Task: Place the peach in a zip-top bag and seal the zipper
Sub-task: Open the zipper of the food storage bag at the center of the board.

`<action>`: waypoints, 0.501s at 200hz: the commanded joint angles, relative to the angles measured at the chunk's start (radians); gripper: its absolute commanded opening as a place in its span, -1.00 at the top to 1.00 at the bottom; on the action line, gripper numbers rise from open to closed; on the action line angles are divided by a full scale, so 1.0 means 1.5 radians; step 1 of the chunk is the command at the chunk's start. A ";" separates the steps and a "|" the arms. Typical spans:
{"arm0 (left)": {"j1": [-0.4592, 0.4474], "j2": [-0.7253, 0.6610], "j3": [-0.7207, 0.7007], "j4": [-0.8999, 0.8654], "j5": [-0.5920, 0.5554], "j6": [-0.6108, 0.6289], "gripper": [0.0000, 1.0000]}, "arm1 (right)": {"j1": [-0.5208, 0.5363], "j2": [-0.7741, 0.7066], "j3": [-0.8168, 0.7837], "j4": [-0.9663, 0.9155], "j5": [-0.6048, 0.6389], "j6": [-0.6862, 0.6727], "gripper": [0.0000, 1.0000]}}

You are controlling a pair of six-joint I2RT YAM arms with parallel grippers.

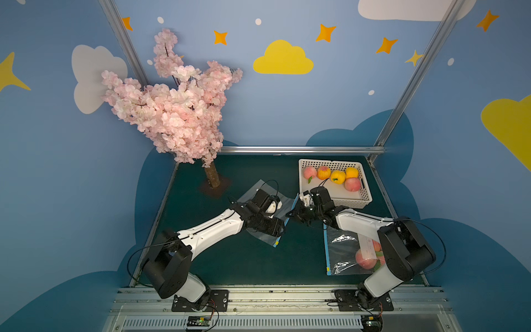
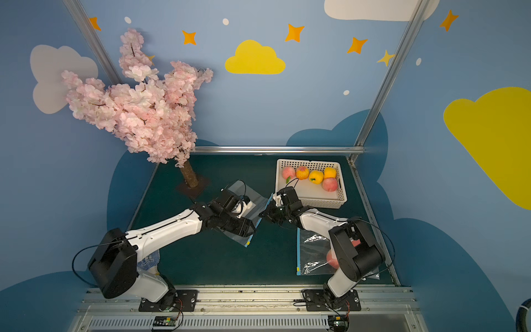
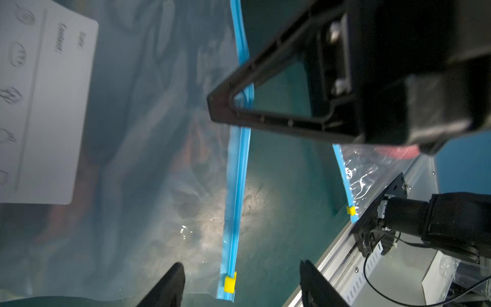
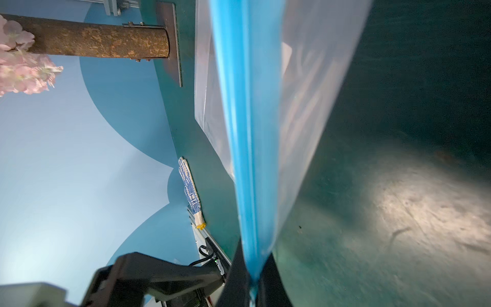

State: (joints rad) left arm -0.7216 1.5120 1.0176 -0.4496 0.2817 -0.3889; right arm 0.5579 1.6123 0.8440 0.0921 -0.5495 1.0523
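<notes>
Pinching the blue zipper strip [image 4: 247,159] of the empty bag [image 3: 159,159] in the middle of the table, the right claw [image 4: 252,288] is clamped tight on it. The left claw [image 3: 240,287] stands apart, its fingers [image 3: 170,284] on either side of the strip's end with the yellow slider [image 3: 230,284], not touching it. A pink peach [image 1: 352,184] lies with other fruit in the white basket [image 1: 353,203] at the far right. Another peach [image 1: 365,258] sits in a second bag [image 1: 342,253] by the right arm's base.
</notes>
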 commanded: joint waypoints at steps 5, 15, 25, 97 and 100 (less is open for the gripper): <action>-0.002 0.012 0.007 0.041 -0.018 0.013 -0.35 | -0.005 -0.031 0.019 -0.032 0.000 0.034 1.00; -0.004 0.021 0.015 0.033 -0.045 0.015 -0.28 | -0.005 -0.036 0.022 -0.037 -0.002 0.035 1.00; -0.004 0.029 0.024 0.025 -0.069 0.016 -0.20 | -0.005 -0.039 0.026 -0.046 -0.003 0.035 1.00; -0.004 0.062 0.059 0.030 -0.104 0.019 0.05 | -0.003 -0.041 0.021 -0.050 -0.019 0.036 1.00; -0.005 0.062 0.060 0.030 -0.105 0.020 0.07 | -0.003 -0.041 0.021 -0.051 -0.019 0.036 1.00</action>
State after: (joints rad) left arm -0.7277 1.5894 1.0824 -0.4095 0.1558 -0.3756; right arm 0.5533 1.5707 0.8631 0.0368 -0.5587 1.1019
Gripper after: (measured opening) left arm 0.495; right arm 0.051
